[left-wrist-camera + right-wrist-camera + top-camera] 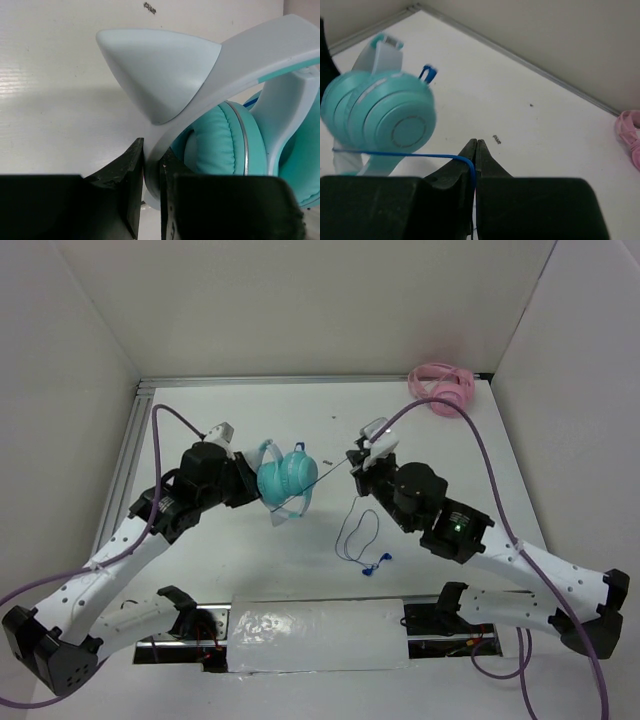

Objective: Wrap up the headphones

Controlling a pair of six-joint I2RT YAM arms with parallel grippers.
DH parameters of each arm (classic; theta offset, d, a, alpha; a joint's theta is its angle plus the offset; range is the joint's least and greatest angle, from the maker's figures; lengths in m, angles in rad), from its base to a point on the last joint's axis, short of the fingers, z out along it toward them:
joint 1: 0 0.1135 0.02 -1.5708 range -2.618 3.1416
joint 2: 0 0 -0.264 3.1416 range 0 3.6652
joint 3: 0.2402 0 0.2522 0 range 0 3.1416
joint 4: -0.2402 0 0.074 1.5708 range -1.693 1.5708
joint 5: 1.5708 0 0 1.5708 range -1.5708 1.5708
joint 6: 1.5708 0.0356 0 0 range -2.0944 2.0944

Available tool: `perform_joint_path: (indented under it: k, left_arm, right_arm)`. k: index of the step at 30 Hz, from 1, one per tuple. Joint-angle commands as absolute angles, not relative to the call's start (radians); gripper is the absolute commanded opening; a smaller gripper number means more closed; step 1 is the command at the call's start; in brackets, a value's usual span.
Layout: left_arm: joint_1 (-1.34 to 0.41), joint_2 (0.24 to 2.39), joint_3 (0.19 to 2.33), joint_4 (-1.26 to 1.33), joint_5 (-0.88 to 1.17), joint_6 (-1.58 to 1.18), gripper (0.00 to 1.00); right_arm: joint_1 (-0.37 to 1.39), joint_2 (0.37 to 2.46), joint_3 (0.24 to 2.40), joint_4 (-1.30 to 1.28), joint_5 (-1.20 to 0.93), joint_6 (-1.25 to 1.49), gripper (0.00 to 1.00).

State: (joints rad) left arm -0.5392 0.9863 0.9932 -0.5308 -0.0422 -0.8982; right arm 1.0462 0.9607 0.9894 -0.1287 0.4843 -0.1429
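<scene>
White table [300, 410] boxed in by white walls [300, 300] on three sides, w/ a metal rail [128, 455] along its left edge. We see the headphones [287, 478] a bit left of mid-table, apparently lifted off the surface, w/ the two teal cups folded against each other. The left gripper [151, 152] is clenched on the pale headband [250, 55]: in the left wrist view both black fingers [131, 180] pinch the band's lower end, just below a pointed ear-shaped piece [160, 70], w/ a teal cushion [220, 140] right beside them. The right gripper [476, 145] sits to the right of the cups, apart from them, its jaws pressed together on the thin blue cable [400, 154]. From there the cable runs in a straight line back across the front of the cups, approx level w/ their lower edge. In the top view the rest of it hangs below the right gripper and curls in a loose loop on the table, ending in two small blue pieces [372, 567], near the table's front edge. Pink headphones [443, 388] lie in the far right corner, well apart from everything else.
</scene>
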Motion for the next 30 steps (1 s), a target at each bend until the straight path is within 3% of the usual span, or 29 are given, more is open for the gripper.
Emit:
perform_joint_path:
  k: [1,6,8,10,17,22,26,30]
  left_arm:
    - [-0.534,0.931,0.976,-0.485,0.041,-0.789,0.0]
    - [-0.532,0.845,0.969,-0.378,0.257,-0.755,0.0]
    - [-0.532,0.821,0.973,-0.359,0.346,-0.744,0.0]
    - [-0.534,0.805,0.976,-0.341,0.388,-0.746,0.0]
    - [-0.535,0.764,0.977,-0.281,0.575,-0.749,0.0]
    - [-0.535,0.787,0.985,-0.37,0.396,-0.779,0.0]
    - [-0.535,0.854,0.945,-0.455,0.221,-0.842,0.0]
    - [-0.541,0.928,0.931,-0.471,0.179,-0.858,0.0]
  right_arm:
    - [0.98,0.887,0.996,0.047,0.528,-0.13,0.08]
    - [0.814,0.847,0.904,0.138,0.441,-0.022,0.11]
    - [0.734,0.842,0.865,0.187,0.379,0.027,0.09]
    - [0.68,0.859,0.844,0.212,0.339,0.054,0.0]
    - [0.572,0.949,0.808,0.317,0.135,0.081,0.0]
    - [0.578,0.83,0.764,0.388,0.097,0.077,0.0]
    - [0.578,0.73,0.804,0.295,0.071,0.037,0.0]
    - [0.581,0.71,0.863,0.227,0.005,0.018,0.0]
